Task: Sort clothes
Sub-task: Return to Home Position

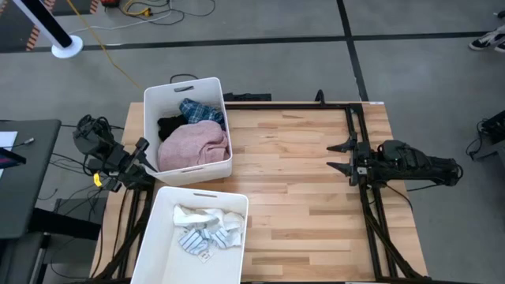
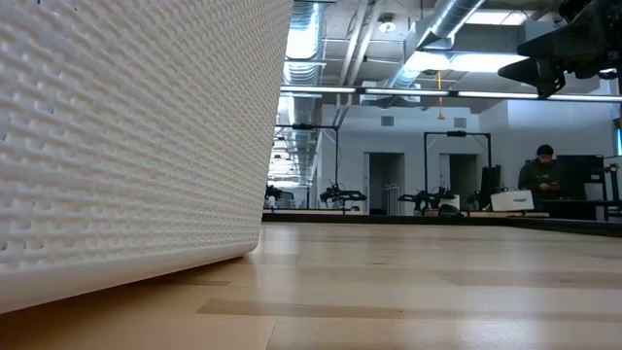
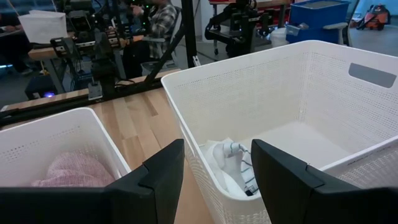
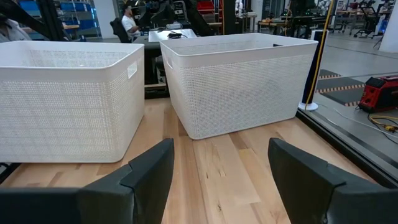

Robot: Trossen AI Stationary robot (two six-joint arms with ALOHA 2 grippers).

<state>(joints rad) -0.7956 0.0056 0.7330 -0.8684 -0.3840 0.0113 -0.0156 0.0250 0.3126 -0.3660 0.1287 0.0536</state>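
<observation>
Jaws spread and empty, we see the left gripper [image 1: 146, 156] at the table's left edge, the right gripper [image 1: 331, 156] centre-right, white and blue-striped clothes in the lower-left bin [image 1: 162, 241], and the pink shirt [image 1: 193, 146], black top [image 1: 170, 126] and blue plaid shirt [image 1: 201, 112] in the upper bin [image 1: 185, 84].

In high view, left pincer [image 1: 144, 160] at frame's left-centre, arm folded compact, pointing toward frame right. Fingers [image 3: 163, 171] parted wide in wrist view. At right-centre, right pincer [image 1: 341, 156], arm lying level, pointing toward frame left; fingers [image 4: 152, 168] likewise spread apart.
</observation>
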